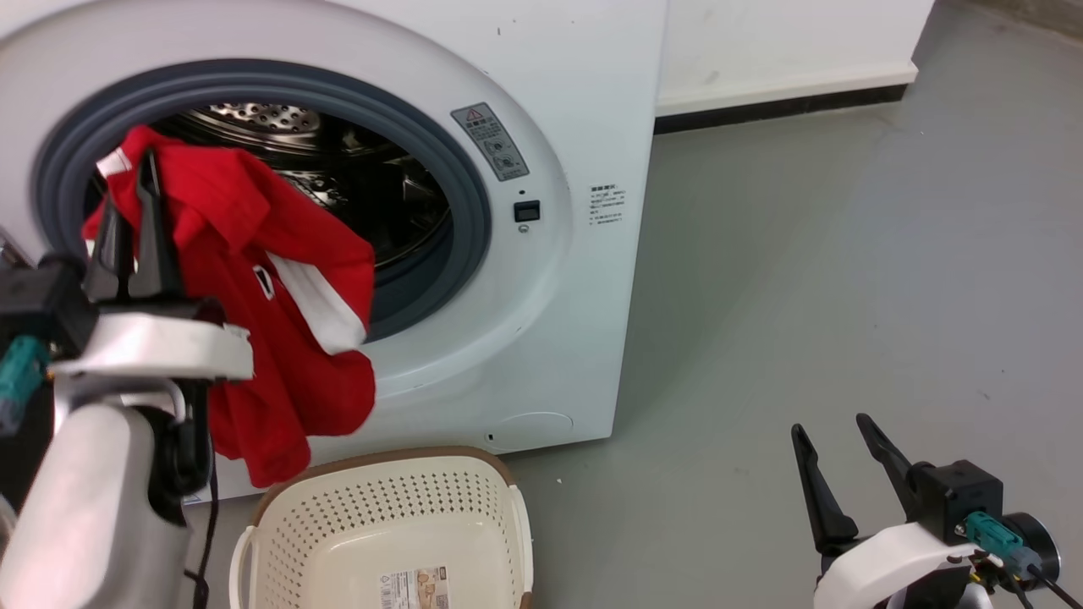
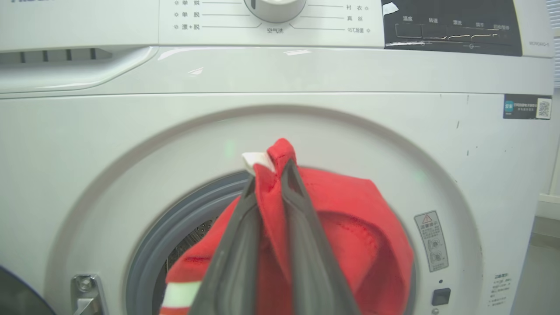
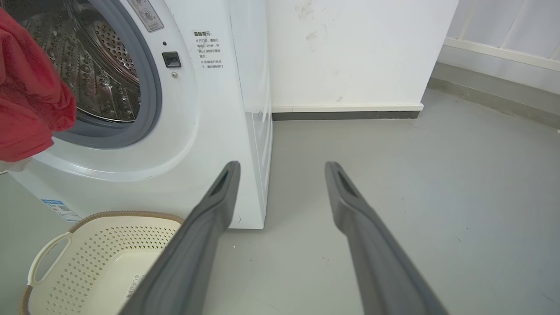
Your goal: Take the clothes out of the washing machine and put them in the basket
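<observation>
1. Your left gripper (image 1: 131, 182) is up in front of the round hole of the washing machine (image 1: 550, 321). Its two dark fingers are squeezed close and pinch a fold of the clothes (image 1: 279, 279).
2. In the left wrist view you see the left gripper (image 2: 269, 173) from behind. A red bump with a bit of white pokes out just past the fingertips.
3. The clothes (image 2: 350, 210) are red with white stripes. They hang down from the fingers, in front of the grey ring (image 1: 457, 169) around the hole.
4. Behind the clothes you can see the shiny drum (image 1: 262, 118) with its little holes.
5. The basket (image 1: 381, 461) sits on the grey floor (image 1: 804, 254), right in front of the washing machine. A paper label (image 1: 415, 588) lies on its bottom.
6. The low end of the clothes hangs near the basket's brown rim. It may be touching the rim, but the head view is too poor there to tell.
7. Your right gripper (image 1: 830, 425) is low at the right, well apart from the clothes. Its fingers are spread wide with nothing between them.
8. In the right wrist view the right gripper (image 3: 283, 164) points at the floor beside the washing machine (image 3: 205, 131). The basket (image 3: 122, 215) is at the lower left and the clothes (image 3: 26, 87) at the left edge.
</observation>
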